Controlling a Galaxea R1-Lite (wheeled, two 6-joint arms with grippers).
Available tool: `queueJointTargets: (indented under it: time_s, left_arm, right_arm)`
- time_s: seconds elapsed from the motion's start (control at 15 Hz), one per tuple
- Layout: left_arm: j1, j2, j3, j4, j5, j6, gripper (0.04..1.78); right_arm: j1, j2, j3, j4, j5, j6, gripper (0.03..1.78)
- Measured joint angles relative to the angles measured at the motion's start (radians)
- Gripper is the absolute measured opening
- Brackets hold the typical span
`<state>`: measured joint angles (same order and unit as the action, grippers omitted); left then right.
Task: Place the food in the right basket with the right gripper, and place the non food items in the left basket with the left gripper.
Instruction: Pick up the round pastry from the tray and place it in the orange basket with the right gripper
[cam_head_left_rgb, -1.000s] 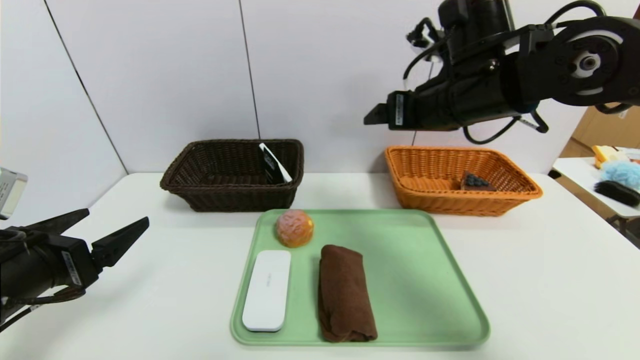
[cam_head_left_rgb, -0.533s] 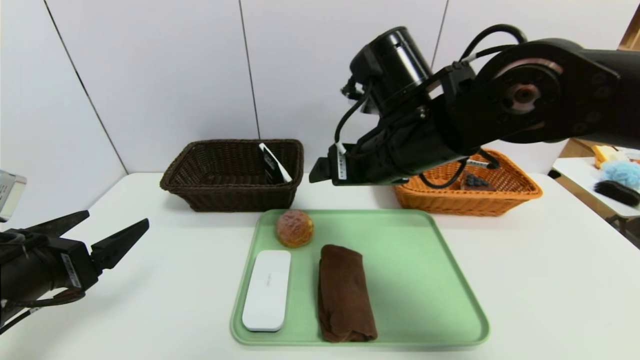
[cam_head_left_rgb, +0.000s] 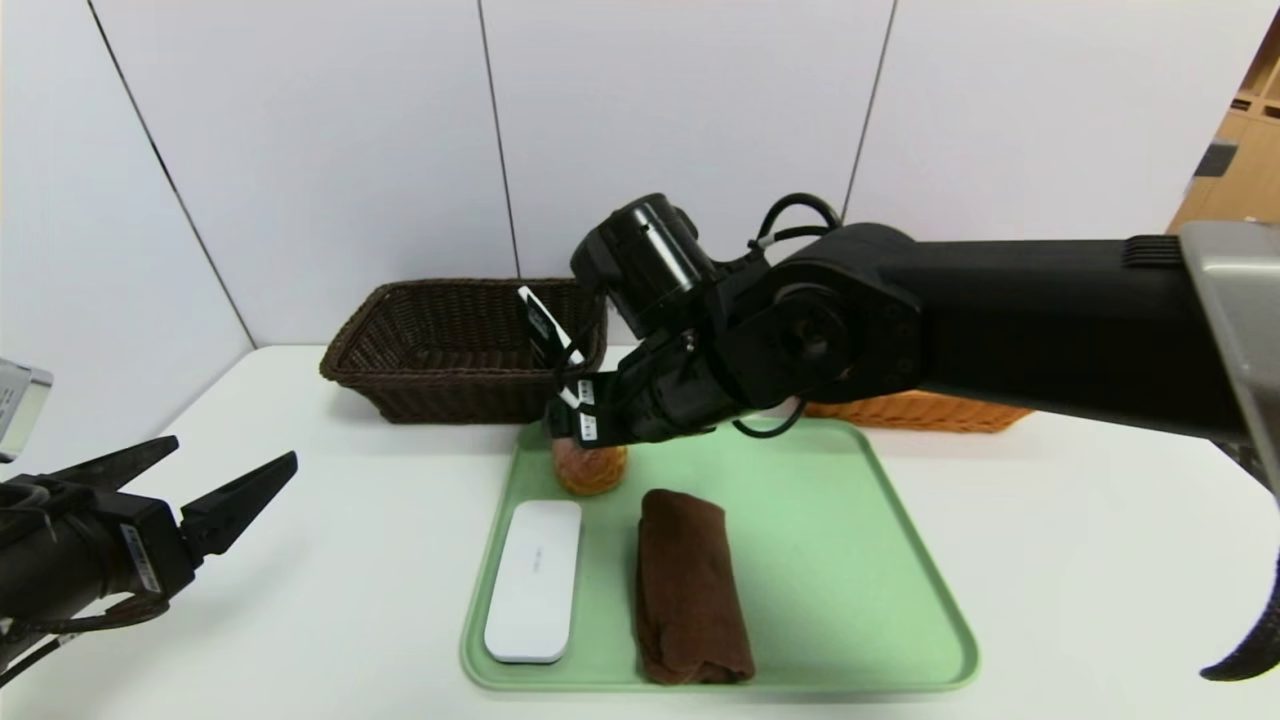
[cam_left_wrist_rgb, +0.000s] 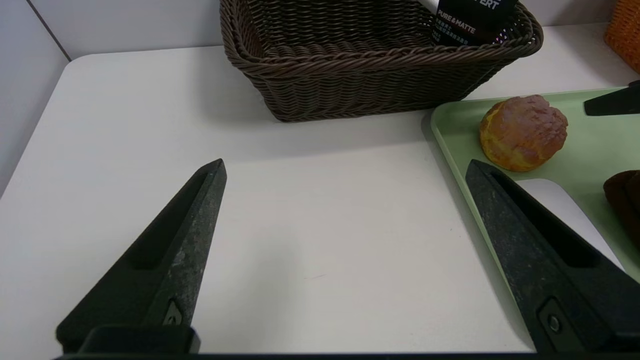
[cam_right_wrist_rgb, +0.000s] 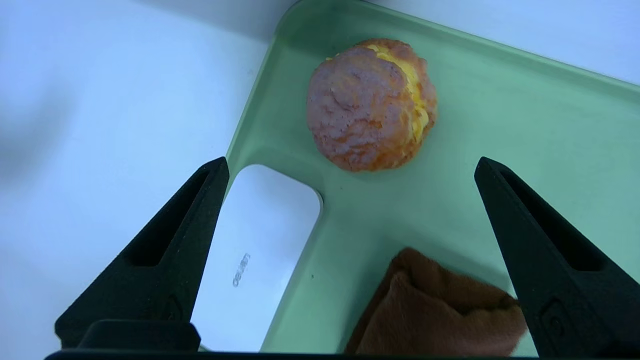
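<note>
The orange-pink bun (cam_head_left_rgb: 590, 470) sits at the far left corner of the green tray (cam_head_left_rgb: 850, 560), beside the white case (cam_head_left_rgb: 533, 580) and the rolled brown towel (cam_head_left_rgb: 690, 600). My right gripper (cam_head_left_rgb: 562, 432) is open and hangs just above the bun (cam_right_wrist_rgb: 370, 102), which lies ahead of its fingertips (cam_right_wrist_rgb: 217, 172). My left gripper (cam_head_left_rgb: 232, 452) is open and empty, low over the table left of the tray. The black tube (cam_head_left_rgb: 545, 325) leans in the dark brown basket (cam_head_left_rgb: 400, 340). The orange basket (cam_head_left_rgb: 920, 410) is mostly hidden behind my right arm. The cake slice and pen are out of view.
The dark basket (cam_left_wrist_rgb: 350, 65) stands behind the tray's far left corner (cam_left_wrist_rgb: 450, 115), the orange basket behind its far right. My right arm spans the scene above the tray's back half. White walls close the table at the back and left.
My right arm has swung from above the orange basket leftward and down, bringing its open gripper over the bun. The left arm has stayed put.
</note>
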<state>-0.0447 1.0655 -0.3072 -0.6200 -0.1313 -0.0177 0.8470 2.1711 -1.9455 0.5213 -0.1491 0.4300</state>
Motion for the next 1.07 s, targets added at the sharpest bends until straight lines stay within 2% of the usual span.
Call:
queueJointTargets:
  time_s: [0.6,1.07]
  left_arm:
    - [0.0,-0.002,0.005,-0.003,0.0,-0.003,1.69]
    - [0.0,-0.004,0.006,-0.017,0.0,-0.005,1.69]
  right_arm:
    - [0.0,0.114,-0.001,-0.094,-0.011,-0.006,1.69]
    - [-0.007,0.145,-0.001,-0.129,-0.017,-0.004,1.69]
